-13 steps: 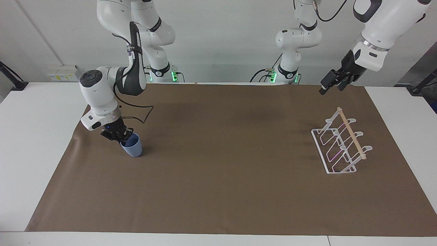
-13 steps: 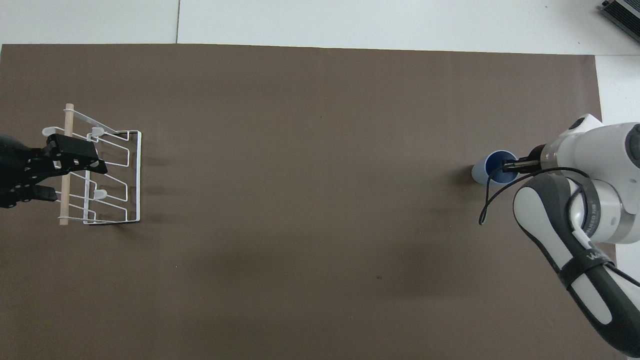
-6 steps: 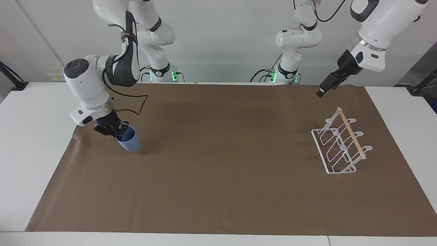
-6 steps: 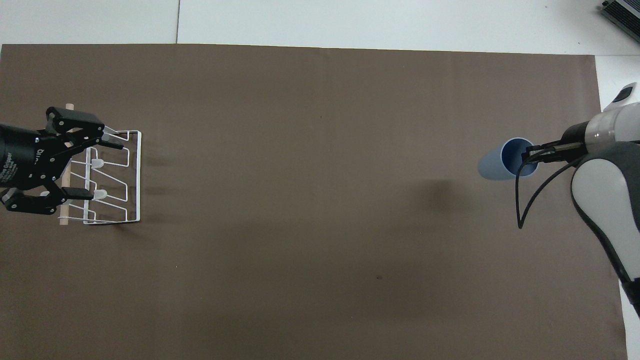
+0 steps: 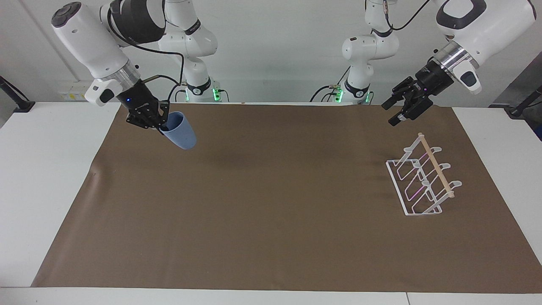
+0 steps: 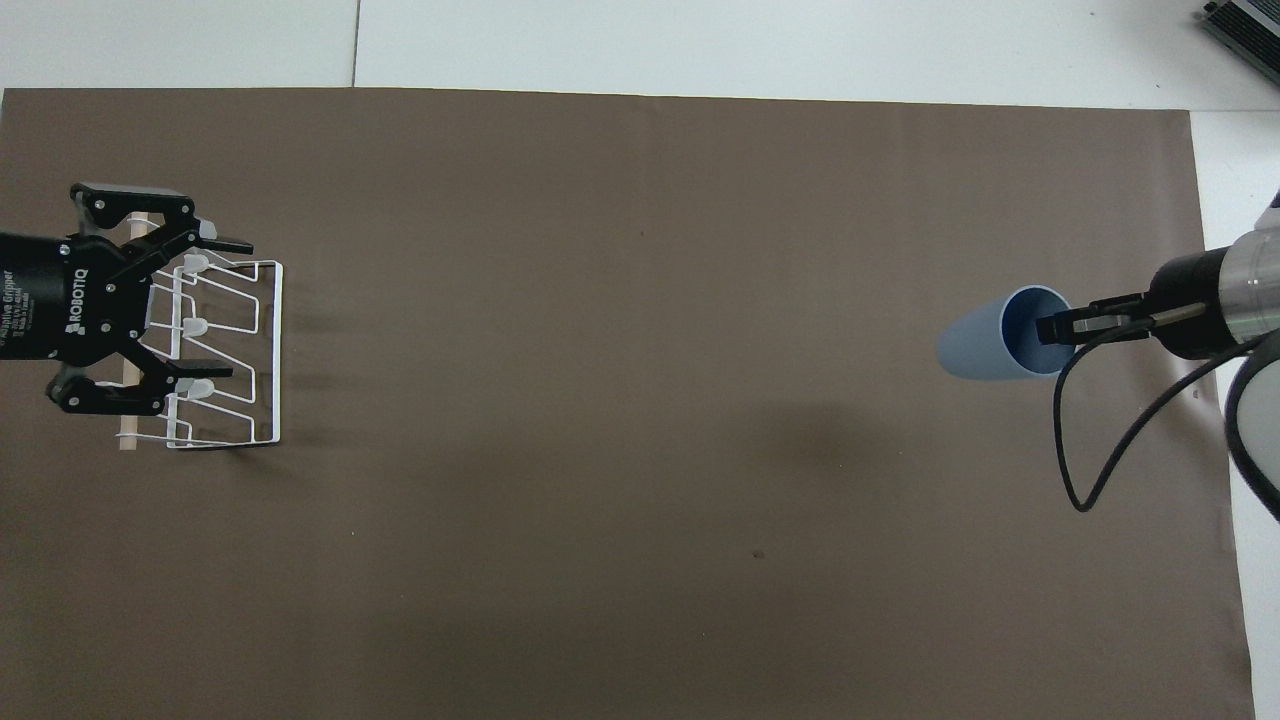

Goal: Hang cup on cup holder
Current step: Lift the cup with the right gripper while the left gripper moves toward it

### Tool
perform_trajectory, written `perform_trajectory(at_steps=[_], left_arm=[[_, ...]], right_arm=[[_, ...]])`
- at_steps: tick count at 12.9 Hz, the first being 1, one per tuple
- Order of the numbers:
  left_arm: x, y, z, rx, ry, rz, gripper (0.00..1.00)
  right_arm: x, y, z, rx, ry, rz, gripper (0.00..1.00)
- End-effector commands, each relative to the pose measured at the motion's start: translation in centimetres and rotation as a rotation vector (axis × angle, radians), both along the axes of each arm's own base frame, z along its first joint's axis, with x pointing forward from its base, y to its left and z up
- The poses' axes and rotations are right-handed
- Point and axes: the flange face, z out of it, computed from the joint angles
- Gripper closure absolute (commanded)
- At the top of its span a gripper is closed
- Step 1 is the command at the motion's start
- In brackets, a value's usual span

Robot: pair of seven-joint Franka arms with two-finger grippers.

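Note:
The light blue cup point(image 5: 181, 133) hangs tilted in the air, high over the mat at the right arm's end of the table. My right gripper point(image 5: 164, 122) is shut on its rim, one finger inside the cup. In the overhead view the cup point(image 6: 968, 348) lies with its mouth toward the right gripper point(image 6: 1052, 328). The white wire cup holder point(image 5: 423, 182) with its wooden dowel stands on the mat at the left arm's end. My left gripper point(image 5: 390, 114) is open and empty, raised in the air; in the overhead view the left gripper point(image 6: 225, 308) is over the cup holder point(image 6: 250, 350).
A brown mat point(image 5: 271, 203) covers most of the white table. A black cable point(image 6: 1090, 450) loops from the right wrist. Nothing else stands on the mat between the cup and the cup holder.
My right gripper has lifted the cup off the mat and carried it up and toward the robots. My left gripper has turned over the cup holder, its fingers now spread wide.

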Motion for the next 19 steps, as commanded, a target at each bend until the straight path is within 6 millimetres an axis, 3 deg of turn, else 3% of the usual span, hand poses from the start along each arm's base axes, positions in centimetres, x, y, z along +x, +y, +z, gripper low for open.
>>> perform_trajectory(at_steps=[1, 5, 9, 11, 13, 14, 19], left_arm=[[-1.1, -1.0, 0.7, -0.136, 0.087, 0.118, 0.0], [-2.3, -2.9, 0.5, -0.19, 0.155, 0.097, 0.0], [-3.1, -6.7, 0.3, -0.185, 0.153, 0.058, 0.0], [-3.4, -8.3, 0.2, -0.187, 0.177, 0.069, 0.0], [-4.0, -12.1, 0.6, -0.192, 0.151, 0.075, 0.0], [-4.3, -13.6, 0.7, -0.199, 0.145, 0.095, 0.0], [-4.0, -15.3, -0.2, -0.2, 0.14, 0.103, 0.0]], right_arm=[[-0.4, 2.7, 3.3, 0.031, -0.038, 0.078, 1.0], [-0.4, 4.8, 3.9, 0.147, -0.047, 0.066, 1.0], [-0.3, 6.1, 4.5, 0.279, -0.04, -0.021, 1.0], [-0.8, 9.5, 4.5, 0.331, -0.044, -0.033, 1.0], [-0.9, 14.1, 4.6, 0.356, -0.079, -0.099, 1.0], [-0.9, 15.5, 4.8, 0.375, -0.085, -0.147, 1.0], [-1.7, 19.8, 5.8, 0.487, -0.08, -0.218, 1.0]])
